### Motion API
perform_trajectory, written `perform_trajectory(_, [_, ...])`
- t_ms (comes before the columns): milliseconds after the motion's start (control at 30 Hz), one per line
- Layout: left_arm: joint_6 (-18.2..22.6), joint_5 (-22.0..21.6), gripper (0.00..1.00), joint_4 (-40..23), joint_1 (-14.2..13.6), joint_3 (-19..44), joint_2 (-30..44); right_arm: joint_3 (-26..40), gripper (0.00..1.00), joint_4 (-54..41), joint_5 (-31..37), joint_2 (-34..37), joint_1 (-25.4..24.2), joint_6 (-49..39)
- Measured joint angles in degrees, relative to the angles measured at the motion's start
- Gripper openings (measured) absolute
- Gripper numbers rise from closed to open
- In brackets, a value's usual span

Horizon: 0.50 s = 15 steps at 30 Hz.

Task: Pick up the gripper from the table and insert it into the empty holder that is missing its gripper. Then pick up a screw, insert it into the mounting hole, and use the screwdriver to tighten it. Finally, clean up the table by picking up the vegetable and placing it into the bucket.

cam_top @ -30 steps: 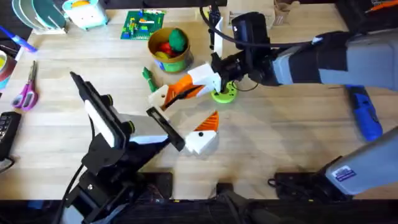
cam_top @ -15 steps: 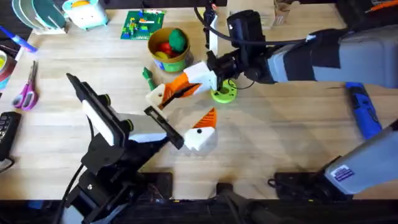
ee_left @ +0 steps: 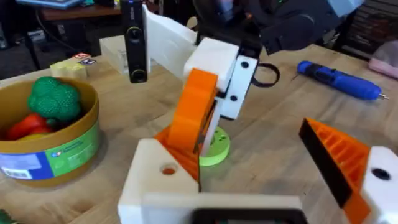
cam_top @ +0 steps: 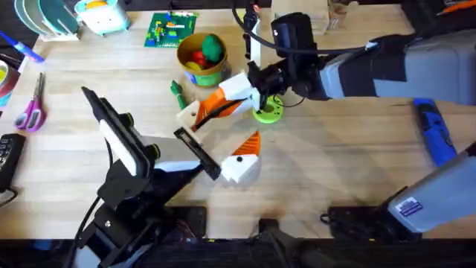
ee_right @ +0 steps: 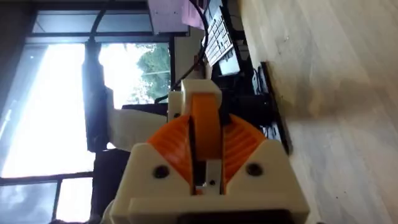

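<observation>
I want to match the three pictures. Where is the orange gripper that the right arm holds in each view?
Overhead: the gripper is at the middle, between the bucket and the lime green disc.
Left wrist: at the centre, upright, above the disc.
Right wrist: low in the middle, between the ribbed pads.
Shared landmark: the right gripper, whose white fingers clamp it.

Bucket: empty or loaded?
Loaded: bucket holds green, red and yellow toys; the dark green vegetable lies outside it.
</observation>
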Motion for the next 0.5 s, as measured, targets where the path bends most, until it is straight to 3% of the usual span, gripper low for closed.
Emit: perform_trajectory(500, [0.48,2.44,0.993,0.26,-0.46,0.0,0.0,0.0,0.383,-0.23,-0.68,0.4,0.28,-0.86])
